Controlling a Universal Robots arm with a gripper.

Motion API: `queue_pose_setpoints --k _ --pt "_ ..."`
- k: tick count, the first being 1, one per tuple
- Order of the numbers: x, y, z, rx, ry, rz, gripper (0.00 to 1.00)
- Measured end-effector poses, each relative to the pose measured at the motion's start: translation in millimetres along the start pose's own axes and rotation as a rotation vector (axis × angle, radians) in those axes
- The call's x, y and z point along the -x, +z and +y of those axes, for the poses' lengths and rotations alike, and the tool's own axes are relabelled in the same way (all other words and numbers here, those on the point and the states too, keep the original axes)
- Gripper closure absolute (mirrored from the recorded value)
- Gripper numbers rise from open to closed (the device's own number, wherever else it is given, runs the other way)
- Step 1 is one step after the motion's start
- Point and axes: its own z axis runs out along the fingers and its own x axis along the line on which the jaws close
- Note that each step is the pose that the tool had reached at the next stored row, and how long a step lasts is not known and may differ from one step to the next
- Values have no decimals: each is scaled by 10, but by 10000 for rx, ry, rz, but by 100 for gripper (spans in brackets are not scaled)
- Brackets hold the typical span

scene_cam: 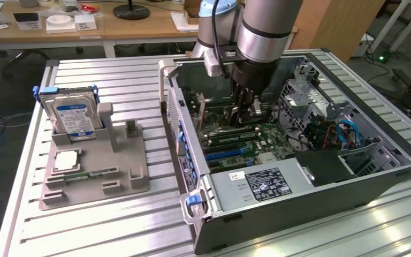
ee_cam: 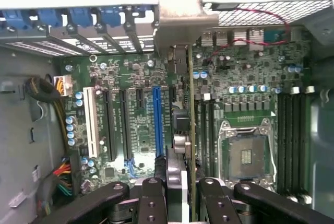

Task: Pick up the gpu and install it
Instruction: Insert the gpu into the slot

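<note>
The pincer is closed on the gpu. Its dark fingers stand on both sides of the thin card and press its two faces. The card is held on its edge, inside the computer case, over the green motherboard and just beside the long blue slot. I think it is held this way so that its lower edge can face a slot while its silver bracket points to the rear wall of the case, where the slot openings are. I cannot tell if the card already sits in a slot or hangs a little above it.

The case lies on its side with the cover off, so the arm can come in from above. Inside it there are the motherboard with a bare processor socket, a power supply with a label, and bundles of cables.

On the counter, toward the exterior view's left, a gray holder carries other parts. A hard drive stands upright in it. A square chip and a narrow memory stick lie flat.
</note>
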Motion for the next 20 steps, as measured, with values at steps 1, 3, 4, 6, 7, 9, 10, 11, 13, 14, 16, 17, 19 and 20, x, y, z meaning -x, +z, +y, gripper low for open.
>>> queue_pose_setpoints --k 1,3,4,6,7,9,10,11,13,14,16,17,19,20 --pt "-18 8 -1 -1 0 13 71" --pt "-47 26 -3 -5 -1 47 71" --pt "-52 34 -2 -7 0 71 71" --pt "-59 45 -2 -7 0 89 71" --pt "-61 52 -2 -7 -1 91 71" --pt "-64 73 -1 -7 -1 91 71" --pt "-65 89 -1 -7 -1 90 71" --pt "-66 104 0 -7 -3 90 71" --pt "-68 136 1 -5 -49 88 71" --pt "-69 156 1 -1 -86 85 71" --pt "-71 185 2 5 -174 81 71" --pt "-72 193 2 9 -234 79 71" --pt "-72 208 3 19 -412 75 71" --pt "-72 212 3 22 -474 74 71"
